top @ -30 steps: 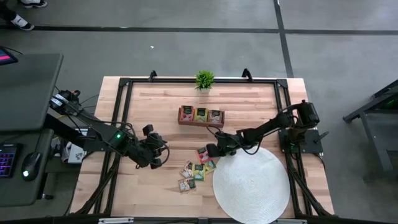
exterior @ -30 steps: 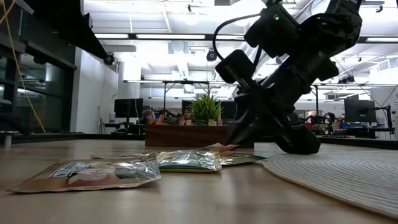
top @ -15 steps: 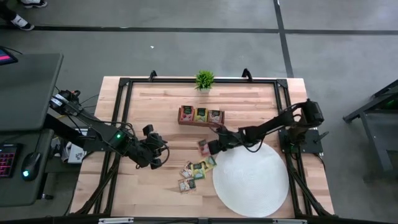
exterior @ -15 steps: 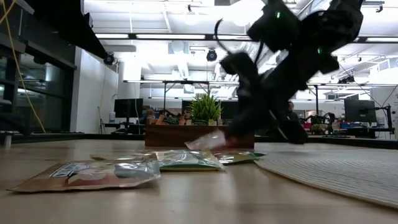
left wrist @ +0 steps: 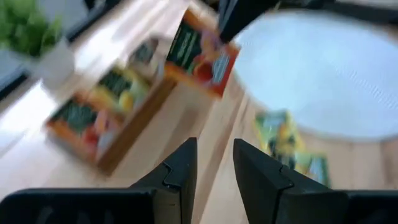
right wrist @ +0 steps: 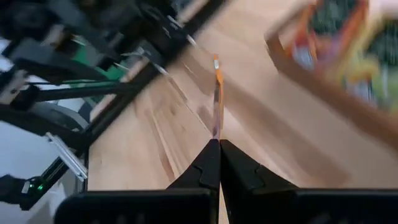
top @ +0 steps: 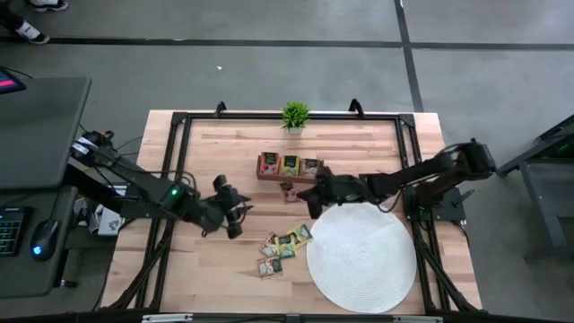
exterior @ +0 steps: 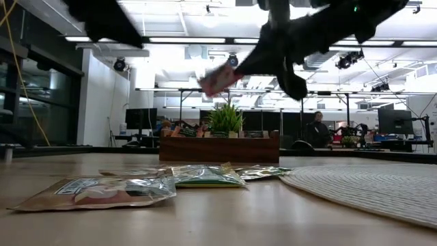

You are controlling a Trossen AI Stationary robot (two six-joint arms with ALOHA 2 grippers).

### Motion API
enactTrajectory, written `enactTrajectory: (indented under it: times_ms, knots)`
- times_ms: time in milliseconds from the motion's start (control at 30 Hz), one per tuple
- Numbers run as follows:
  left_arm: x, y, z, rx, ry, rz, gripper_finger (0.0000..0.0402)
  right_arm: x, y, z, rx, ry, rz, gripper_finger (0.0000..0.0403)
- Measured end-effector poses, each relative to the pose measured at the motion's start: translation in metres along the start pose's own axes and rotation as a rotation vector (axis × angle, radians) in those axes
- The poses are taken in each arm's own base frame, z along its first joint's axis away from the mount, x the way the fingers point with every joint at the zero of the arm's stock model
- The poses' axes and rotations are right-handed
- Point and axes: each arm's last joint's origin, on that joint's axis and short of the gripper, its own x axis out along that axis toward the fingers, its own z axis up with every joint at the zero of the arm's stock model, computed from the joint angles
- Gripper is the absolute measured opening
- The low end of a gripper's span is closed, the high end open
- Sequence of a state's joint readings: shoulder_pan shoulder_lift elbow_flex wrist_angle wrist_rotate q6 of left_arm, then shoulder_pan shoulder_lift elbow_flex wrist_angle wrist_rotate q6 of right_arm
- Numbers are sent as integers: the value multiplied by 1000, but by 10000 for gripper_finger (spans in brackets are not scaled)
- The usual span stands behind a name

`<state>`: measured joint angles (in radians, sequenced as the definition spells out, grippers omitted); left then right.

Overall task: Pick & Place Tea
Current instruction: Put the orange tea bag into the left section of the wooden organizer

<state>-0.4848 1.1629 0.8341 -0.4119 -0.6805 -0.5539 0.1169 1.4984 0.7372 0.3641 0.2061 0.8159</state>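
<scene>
My right gripper [top: 305, 190] is shut on a pink-red tea packet [top: 289, 191], held in the air just in front of the wooden box [top: 290, 167] that holds more packets. The low view shows the tea packet [exterior: 220, 78] high above the tabletop. Several loose tea packets [top: 283, 246] lie flat on the table beside the round white mat [top: 361, 260]. My left gripper [left wrist: 214, 167] hovers left of the pile, its fingers a narrow gap apart with nothing between them. My right gripper pinches the packet's near edge [right wrist: 216, 134] between its two fingertips. The fingers come from the table's right, slanting slightly down. The packet sticks out beyond the fingertips, edge-on in the right wrist view, and is lifted clear of the table and the pile.
A small green potted plant [top: 295, 115] stands at the far edge behind the box. A black frame [top: 179, 121] borders the tabletop. Bare wood lies between my left gripper and the box.
My right gripper has risen from the pile with the pink-red packet, moved toward the far edge near the box, and rolled its wrist. The packet is now lifted clear. My left gripper has shifted slightly toward the table's right.
</scene>
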Motion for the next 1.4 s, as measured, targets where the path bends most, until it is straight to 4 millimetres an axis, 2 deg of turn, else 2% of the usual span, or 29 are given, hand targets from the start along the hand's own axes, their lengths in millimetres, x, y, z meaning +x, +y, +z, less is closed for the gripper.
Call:
enactTrajectory:
  times_ms: [100,300,533,633,767,900,1000,1200,1300,1400]
  knots:
    - [9,5,17,3,-79,-40,101,-12,6,10,-116,-51,5,0]
    - [27,31,49,-74,-223,-44,101,-47,19,35,-292,-166,31,0]
    - [31,60,84,-89,-433,-182,103,-86,23,65,-394,-279,89,0]
    - [30,71,95,-100,-529,-241,120,-100,23,75,-426,-317,129,0]
    - [28,82,107,-115,-635,-276,169,-111,23,84,-465,-343,183,0]
    - [28,89,109,-119,-652,-291,223,-115,23,89,-498,-372,210,0]
    - [29,92,110,-125,-645,-329,248,-114,24,93,-499,-409,228,0]
    - [34,98,111,-162,-630,-412,251,-105,30,100,-498,-425,230,0]
    - [39,97,109,-155,-613,-430,246,-94,39,107,-527,-391,212,0]
    - [34,97,113,-154,-654,-443,243,-82,48,115,-574,-350,199,0]
